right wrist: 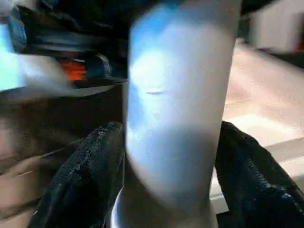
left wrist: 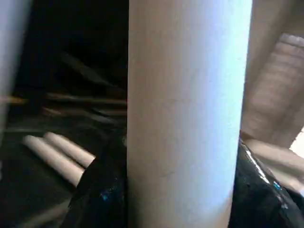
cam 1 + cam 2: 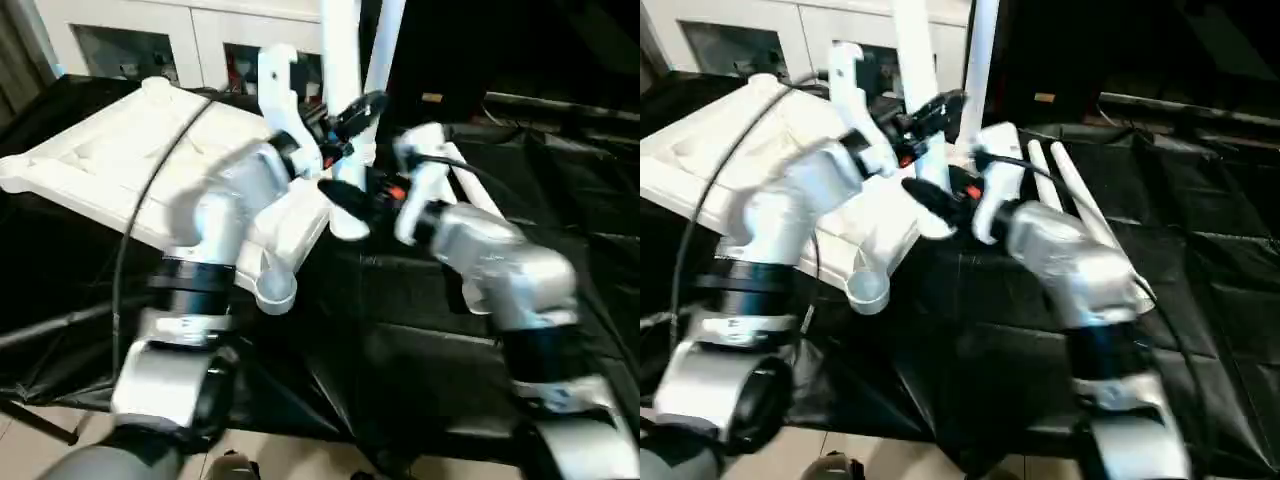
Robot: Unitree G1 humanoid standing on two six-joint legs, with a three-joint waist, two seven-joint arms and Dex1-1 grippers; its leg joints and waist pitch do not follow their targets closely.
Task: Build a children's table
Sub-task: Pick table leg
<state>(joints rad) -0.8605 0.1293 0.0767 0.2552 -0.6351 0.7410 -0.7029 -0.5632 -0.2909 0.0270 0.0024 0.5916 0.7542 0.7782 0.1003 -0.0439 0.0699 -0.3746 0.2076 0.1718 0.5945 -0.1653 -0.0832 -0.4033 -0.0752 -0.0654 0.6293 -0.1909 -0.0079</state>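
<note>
- The tabletop [image 3: 120, 160] lies underside-up on the black-draped surface [image 3: 560, 180], in the upper left of the head views, tilted a little, with an empty round corner socket [image 3: 275, 290] at its near corner.
- One leg stands upright at the tabletop's far right corner and a second leg [image 3: 385, 40] is held in the air, long axes vertical, running out of the frame's top.
- Two spare legs [image 3: 1070, 190] lie flat, right of centre, side by side, long axes running from upper left to lower right.
- Judged progress: about a quarter; three legs remain to be fitted.
- The left tool [image 3: 350, 125] is clamped around the leg held in the air, a finger on each side.
- The right tool [image 3: 350, 200] straddles the same leg near its base; whether it grips I cannot tell.
</note>
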